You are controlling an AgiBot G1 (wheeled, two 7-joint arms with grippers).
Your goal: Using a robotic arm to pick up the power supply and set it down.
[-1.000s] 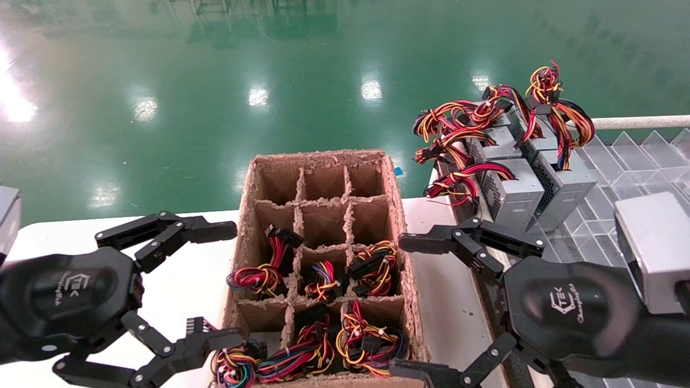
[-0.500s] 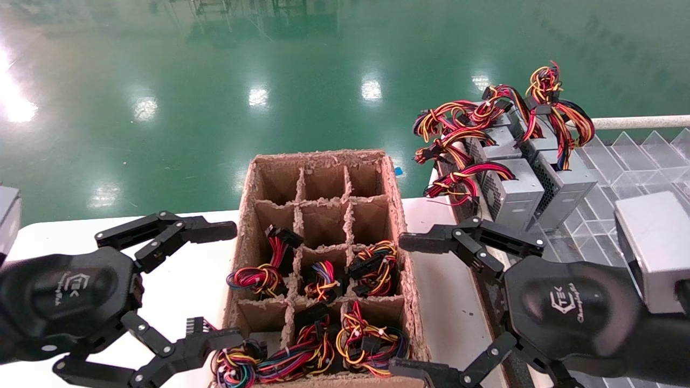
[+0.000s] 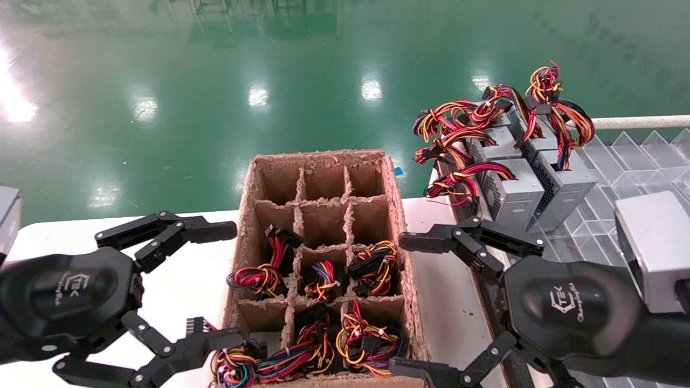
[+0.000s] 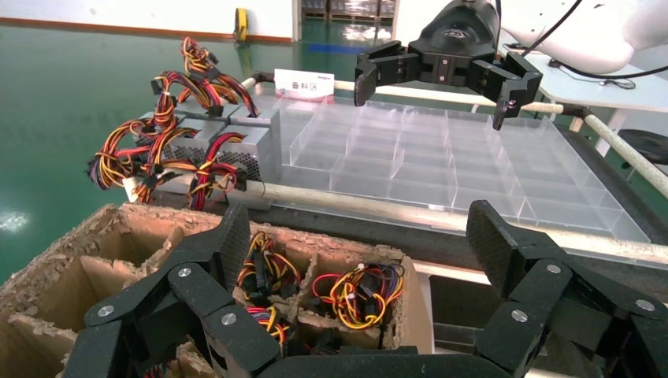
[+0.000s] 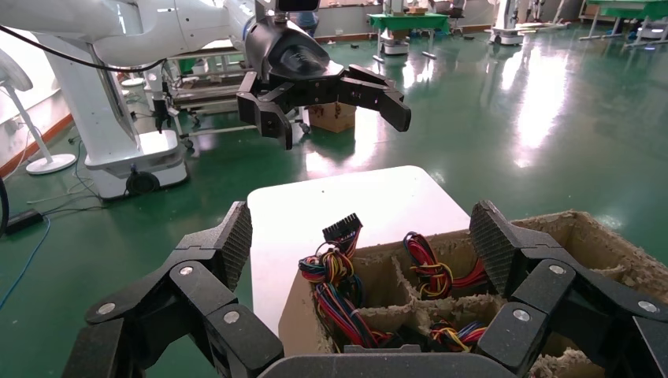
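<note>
Both grippers, left [image 3: 229,285] & right [image 3: 401,304], jaws wide, flank box [image 3: 245,215].

**Colours on the bench**

The divider box [image 3: 323,161] was raw brown cardboard. Wire bundles [image 3: 372,269] in it ran red, yellow, black and blue. The power supplies [image 3: 515,196] were silver-grey, one face perforated with holes. Both grippers, left [image 3: 221,285] and right [image 3: 404,304], were black with white logos. The floor [image 3: 215,81] was glossy green.
</note>
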